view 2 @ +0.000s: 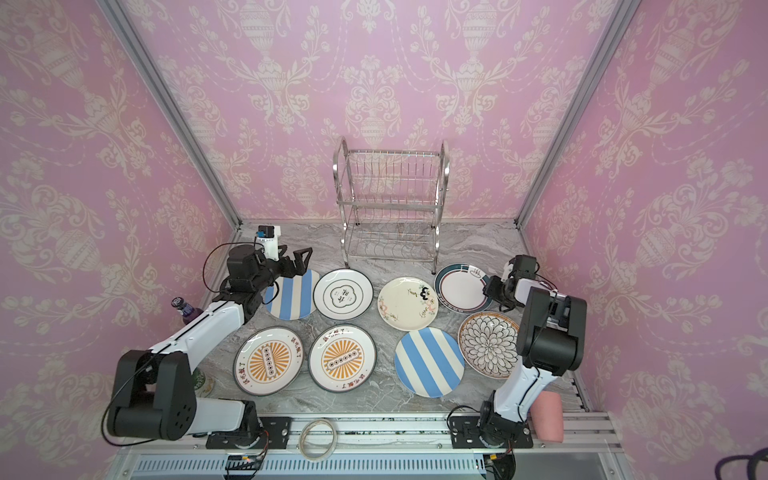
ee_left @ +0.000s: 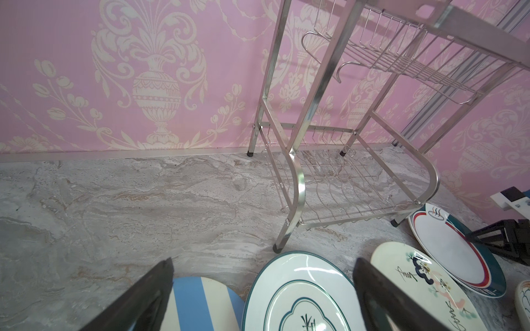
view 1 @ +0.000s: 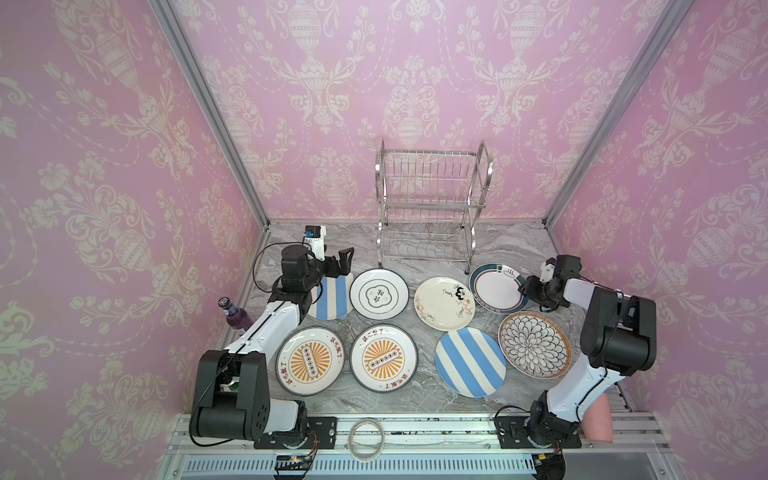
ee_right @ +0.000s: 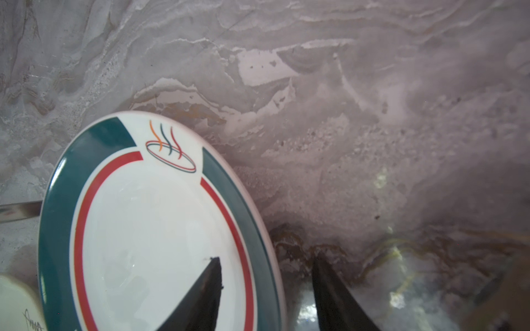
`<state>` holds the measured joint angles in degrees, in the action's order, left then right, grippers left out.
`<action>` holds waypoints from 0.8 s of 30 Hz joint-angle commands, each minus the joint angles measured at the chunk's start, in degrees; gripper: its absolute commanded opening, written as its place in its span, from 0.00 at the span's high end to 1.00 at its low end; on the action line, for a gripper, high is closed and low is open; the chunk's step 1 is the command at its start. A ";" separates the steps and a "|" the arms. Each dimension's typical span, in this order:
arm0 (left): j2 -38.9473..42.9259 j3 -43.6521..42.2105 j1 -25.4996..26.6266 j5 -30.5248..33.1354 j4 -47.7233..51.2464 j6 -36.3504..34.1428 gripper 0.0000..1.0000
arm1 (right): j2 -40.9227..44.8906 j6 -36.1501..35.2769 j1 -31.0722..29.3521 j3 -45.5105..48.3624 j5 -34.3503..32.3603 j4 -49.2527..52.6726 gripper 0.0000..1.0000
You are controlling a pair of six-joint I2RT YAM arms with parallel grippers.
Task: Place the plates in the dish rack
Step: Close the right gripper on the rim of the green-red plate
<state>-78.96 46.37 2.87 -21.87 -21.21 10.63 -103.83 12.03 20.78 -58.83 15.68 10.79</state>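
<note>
In a top view the dish rack (view 1: pixel 432 208) stands at the back edge of the worktop (view 1: pixel 511 245), near its middle. In front of it eight plates lie flat in two rows. Back row, from the left edge: back striped plate (view 1: pixel 334 301), partly under the left arm (view 1: pixel 274 316), then white outlined plate (view 1: pixel 379 294), cream doodled plate (view 1: pixel 444 303), teal-rimmed plate (view 1: pixel 496 287). Front row: left sunburst plate (view 1: pixel 311 360), right sunburst plate (view 1: pixel 383 358), front striped plate (view 1: pixel 470 361), black petal plate (view 1: pixel 534 345). The left gripper (view 1: pixel 338 264) hangs over the back striped plate. The right gripper (view 1: pixel 523 291) is at the right rim of the teal-rimmed plate. A purple bottle (view 1: pixel 235 313) stands at the left edge
</note>
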 commanded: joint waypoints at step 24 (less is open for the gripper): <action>0.38 2.59 0.55 -1.48 3.17 -0.71 0.01 | -0.29 -0.05 -0.46 -0.90 2.03 4.31 0.82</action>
<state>-78.96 47.22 2.92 -22.28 -19.46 10.61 -104.73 12.21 20.93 -60.38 18.61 13.32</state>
